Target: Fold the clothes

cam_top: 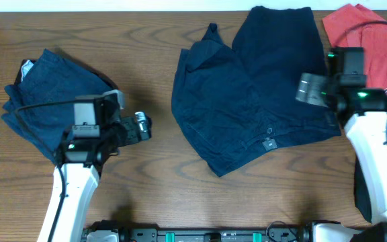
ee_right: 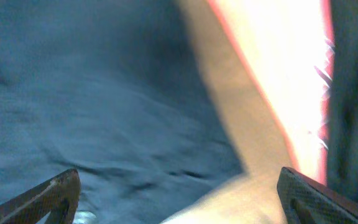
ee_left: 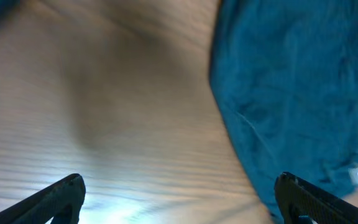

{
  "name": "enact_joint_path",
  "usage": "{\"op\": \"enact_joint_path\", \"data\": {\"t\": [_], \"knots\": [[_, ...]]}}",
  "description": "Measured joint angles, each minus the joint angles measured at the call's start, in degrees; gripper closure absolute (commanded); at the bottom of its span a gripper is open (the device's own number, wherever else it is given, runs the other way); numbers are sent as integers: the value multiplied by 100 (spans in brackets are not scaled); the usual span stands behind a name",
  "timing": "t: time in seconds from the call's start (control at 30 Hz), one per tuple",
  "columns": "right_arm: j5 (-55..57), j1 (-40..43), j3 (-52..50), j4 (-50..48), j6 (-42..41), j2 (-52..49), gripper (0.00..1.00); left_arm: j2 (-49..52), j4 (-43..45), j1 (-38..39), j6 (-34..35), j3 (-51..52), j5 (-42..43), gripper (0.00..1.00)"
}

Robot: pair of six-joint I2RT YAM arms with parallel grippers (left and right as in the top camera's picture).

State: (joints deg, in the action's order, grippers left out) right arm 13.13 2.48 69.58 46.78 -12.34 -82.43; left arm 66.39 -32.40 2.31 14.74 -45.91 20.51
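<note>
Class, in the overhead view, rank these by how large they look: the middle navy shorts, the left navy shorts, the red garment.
1. middle navy shorts, spread out
2. left navy shorts, folded up
3. red garment, only partly visible, so its true size is unsure

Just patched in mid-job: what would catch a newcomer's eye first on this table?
The large dark navy shorts, sprawled unfolded across the centre-right of the wooden table, stand out first. A second navy pair lies folded at the left. A red garment lies in the far right corner. Both hands are open, the left hand beside the folded pair and the right hand over the big shorts' right edge.
</note>
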Motion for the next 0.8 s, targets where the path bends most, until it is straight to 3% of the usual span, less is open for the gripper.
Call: {"op": "enact_joint_path", "data": {"t": [0.17,0.43,0.5,0.57,0.6,0.7,0.8], "knots": [[138,907,-2,472,-48,-175,1,809,153,861,809,0,304,6],[192,1220,-7,595,-39,-190,1,2369,1196,2671,2575,0,522,23],[190,1228,-7,608,-26,-190,1,2656,1510,3051,2986,0,549,46],[190,1228,-7,614,-22,-190,1,2883,1797,3379,3303,0,577,82],[190,1228,-7,616,-22,-190,1,2983,1884,3534,3412,0,592,94],[186,1231,-7,638,-22,-190,1,3108,1829,3733,3545,0,588,94],[94,1228,-7,675,-7,-190,1,3051,1110,3600,3392,-52,481,94]]}}
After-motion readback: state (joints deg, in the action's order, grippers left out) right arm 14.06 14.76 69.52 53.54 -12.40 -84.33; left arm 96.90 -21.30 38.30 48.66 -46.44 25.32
